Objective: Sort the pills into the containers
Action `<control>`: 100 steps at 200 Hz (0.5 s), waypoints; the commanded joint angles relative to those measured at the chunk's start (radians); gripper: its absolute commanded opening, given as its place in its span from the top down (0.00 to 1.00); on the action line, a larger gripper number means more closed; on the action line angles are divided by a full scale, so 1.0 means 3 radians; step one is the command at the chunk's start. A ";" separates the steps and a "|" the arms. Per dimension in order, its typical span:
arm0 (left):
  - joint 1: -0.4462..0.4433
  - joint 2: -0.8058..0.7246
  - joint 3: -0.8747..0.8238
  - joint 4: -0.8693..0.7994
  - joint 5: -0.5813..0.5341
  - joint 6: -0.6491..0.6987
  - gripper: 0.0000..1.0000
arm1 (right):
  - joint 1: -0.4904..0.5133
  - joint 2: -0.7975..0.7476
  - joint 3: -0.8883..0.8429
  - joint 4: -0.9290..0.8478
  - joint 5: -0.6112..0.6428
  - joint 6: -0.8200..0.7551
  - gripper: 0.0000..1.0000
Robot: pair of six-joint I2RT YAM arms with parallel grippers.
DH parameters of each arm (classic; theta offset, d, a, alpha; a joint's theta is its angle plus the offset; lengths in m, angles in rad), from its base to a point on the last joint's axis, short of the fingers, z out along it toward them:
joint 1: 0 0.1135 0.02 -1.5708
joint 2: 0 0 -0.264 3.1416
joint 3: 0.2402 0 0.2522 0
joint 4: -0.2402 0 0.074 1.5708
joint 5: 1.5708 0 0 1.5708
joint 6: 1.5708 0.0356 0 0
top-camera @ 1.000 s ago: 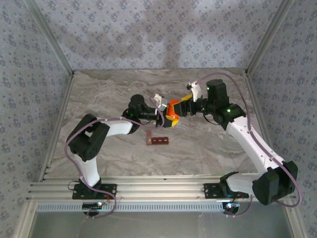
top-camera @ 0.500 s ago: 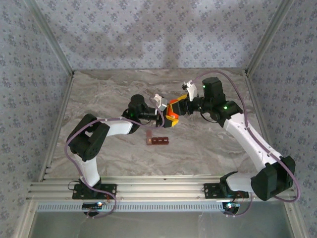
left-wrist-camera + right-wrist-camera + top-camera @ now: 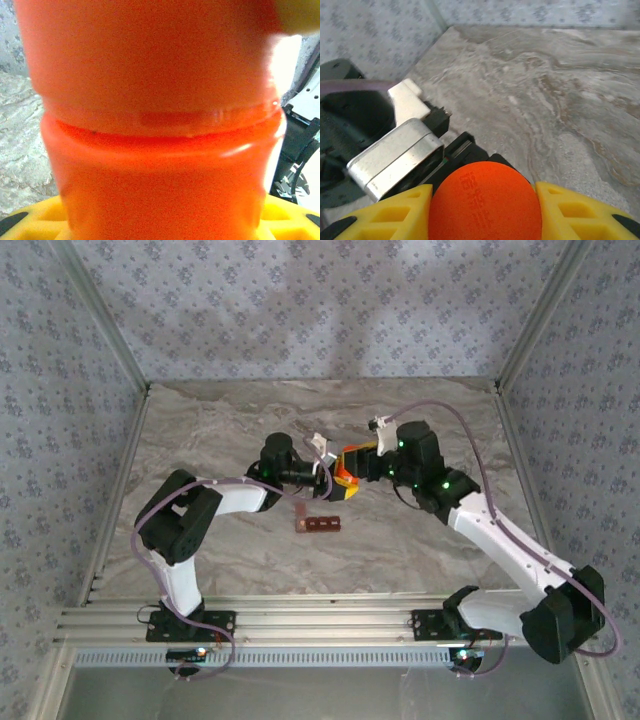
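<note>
Together the grippers pinch an orange bottle (image 3: 347, 468) near mid-table: the left gripper (image 3: 330, 473) clamps its body, and the right gripper (image 3: 485, 200) has its yellow fingers (image 3: 570, 212) closed on its round end. Both arms reach inward and meet head-on. The top view shows the strip (image 3: 317, 525) lying on the table (image 3: 220, 420) just nearer, untouched, while the right wrist view shows raised lettering on the bottle's end.

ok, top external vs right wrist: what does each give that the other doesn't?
Top external adds the left arm and right arm in full, and the dark red-brown containers strip lying on the marble table. Right wrist adds raised lettering on the round end of the orange bottle, held between yellow fingers, and a silver metal block beside it. Shared: bottle, table, patterned wall.
</note>
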 commanded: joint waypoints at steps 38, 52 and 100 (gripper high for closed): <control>-0.0010 -0.0110 0.0108 0.0394 0.0039 0.0046 1.00 | 0.0394 -0.0048 -0.0407 0.0178 0.0998 0.0887 0.56; -0.0009 -0.0109 0.0109 0.0394 0.0042 0.0046 1.00 | 0.0375 -0.0026 -0.0291 0.0084 0.0931 0.0785 0.53; -0.0013 -0.0100 0.0114 0.0404 0.0059 0.0030 1.00 | -0.0024 -0.0065 0.0278 -0.0289 0.0152 0.0227 0.26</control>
